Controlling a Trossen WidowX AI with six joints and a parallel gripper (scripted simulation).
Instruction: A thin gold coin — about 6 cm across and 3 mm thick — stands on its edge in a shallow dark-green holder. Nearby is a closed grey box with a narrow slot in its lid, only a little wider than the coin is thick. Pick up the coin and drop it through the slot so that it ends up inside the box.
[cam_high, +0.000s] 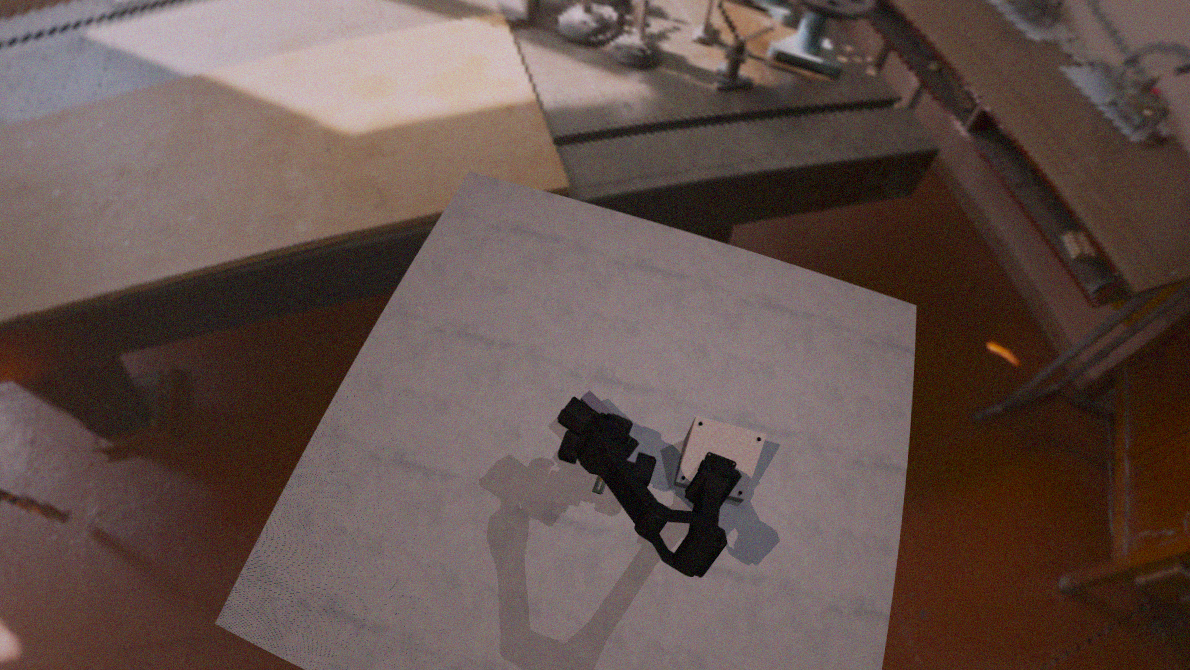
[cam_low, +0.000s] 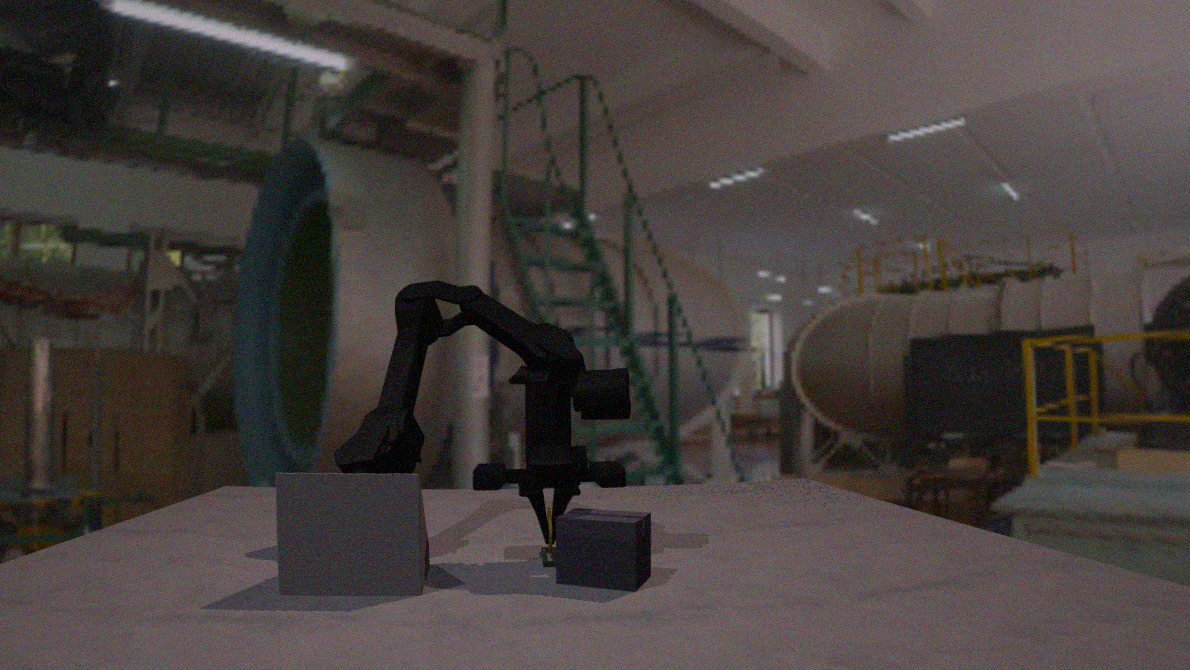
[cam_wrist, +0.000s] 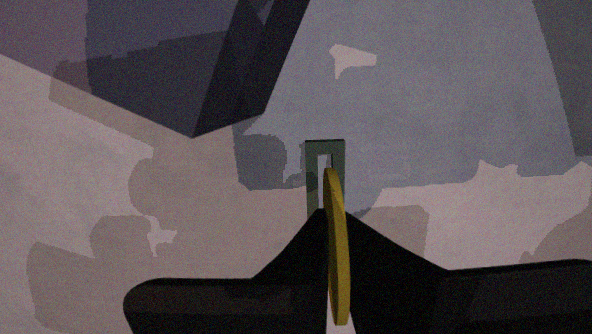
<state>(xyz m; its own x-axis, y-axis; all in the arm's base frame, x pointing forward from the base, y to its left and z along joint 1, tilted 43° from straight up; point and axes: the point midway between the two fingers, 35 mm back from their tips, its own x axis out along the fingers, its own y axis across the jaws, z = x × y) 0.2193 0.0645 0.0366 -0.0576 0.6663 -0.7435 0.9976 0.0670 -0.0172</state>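
The pincer (cam_wrist: 336, 250) is pinching the gold coin (cam_wrist: 336, 240) by its faces right over the dark-green holder (cam_wrist: 325, 155), so the risk is that it swings in that narrow grip, then jams at the slot of the grey box (cam_low: 602, 549) just beside the holder.

gold coin (cam_wrist: 336, 240), dark-green holder (cam_wrist: 325, 150), black end effector (cam_wrist: 334, 280)

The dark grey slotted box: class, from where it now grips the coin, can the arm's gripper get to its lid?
Probably yes. The gripper, shut on the thin gold coin, sits beside the dark grey box, with nothing visible above its lid.
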